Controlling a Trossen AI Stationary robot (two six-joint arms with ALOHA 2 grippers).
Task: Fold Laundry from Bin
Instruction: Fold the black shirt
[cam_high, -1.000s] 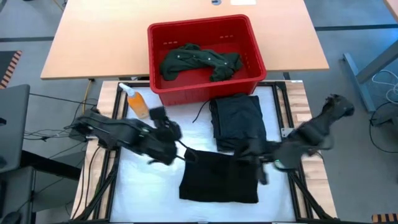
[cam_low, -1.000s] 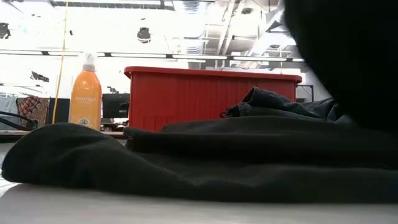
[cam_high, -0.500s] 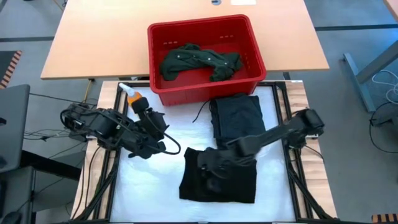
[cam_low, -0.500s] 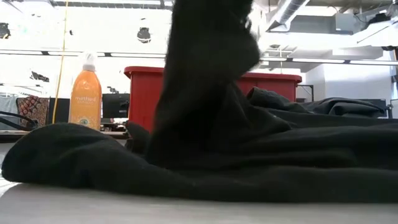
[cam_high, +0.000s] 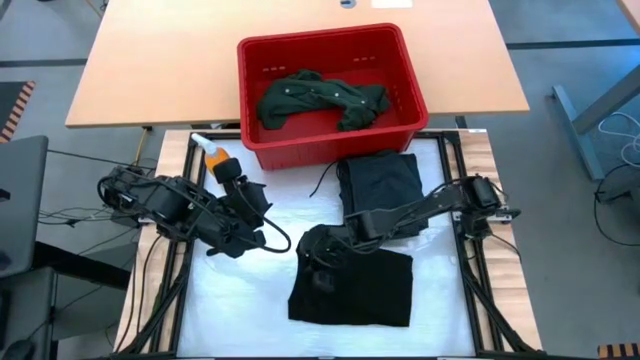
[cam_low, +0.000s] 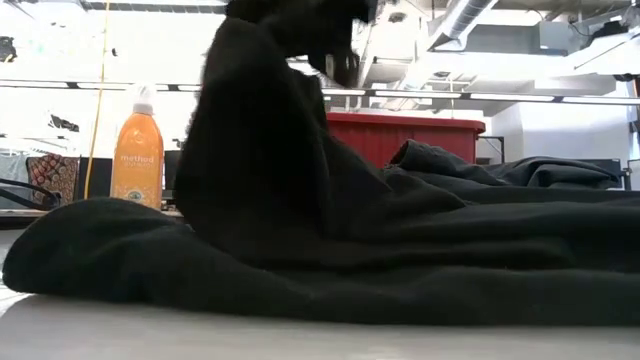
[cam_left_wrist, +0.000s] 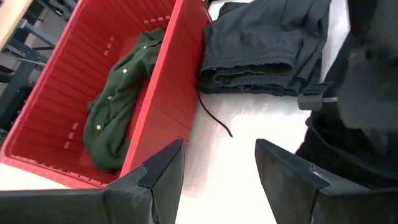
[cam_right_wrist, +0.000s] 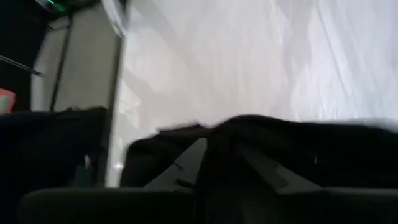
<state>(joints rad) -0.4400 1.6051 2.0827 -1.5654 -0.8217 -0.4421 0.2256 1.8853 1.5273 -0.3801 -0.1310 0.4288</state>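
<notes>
A black garment (cam_high: 360, 290) lies mostly flat on the white table cover, near the front. Folded dark jeans (cam_high: 380, 195) lie behind it, just in front of the red bin (cam_high: 330, 148). A dark green buttoned shirt (cam_high: 320, 100) lies crumpled inside the bin. My right gripper (cam_high: 318, 252) reaches in from the right, low over the black garment's far left corner (cam_right_wrist: 174, 140). Its fingers (cam_right_wrist: 193, 158) stand a little apart. My left gripper (cam_left_wrist: 217, 155) hangs open over the table's left part (cam_high: 248, 195), pointing toward the bin and jeans, with nothing between its fingers. My right gripper slants down from the table's right side onto the black garment's far left corner (cam_high: 305, 240). Dark cloth fills the gap between its fingers in the right wrist view. The fingers touch the cloth. Most of the garment lies on the table.
An orange bottle (cam_high: 215, 158) stands at the bin's near left corner, close to my left arm. A thin dark cord (cam_left_wrist: 214, 118) trails from the jeans onto the white cover (cam_high: 240, 300). Bare white cover lies left of the black garment. A wooden tabletop (cam_high: 150, 70) lies behind.
My right gripper has swept from the black garment's right side toward the table's left edge and come down, ending over the garment's far left corner. My left gripper has drawn back from that corner toward the far left and risen a little, then kept still. Part of the garment by my right gripper is now lifted off the table.
</notes>
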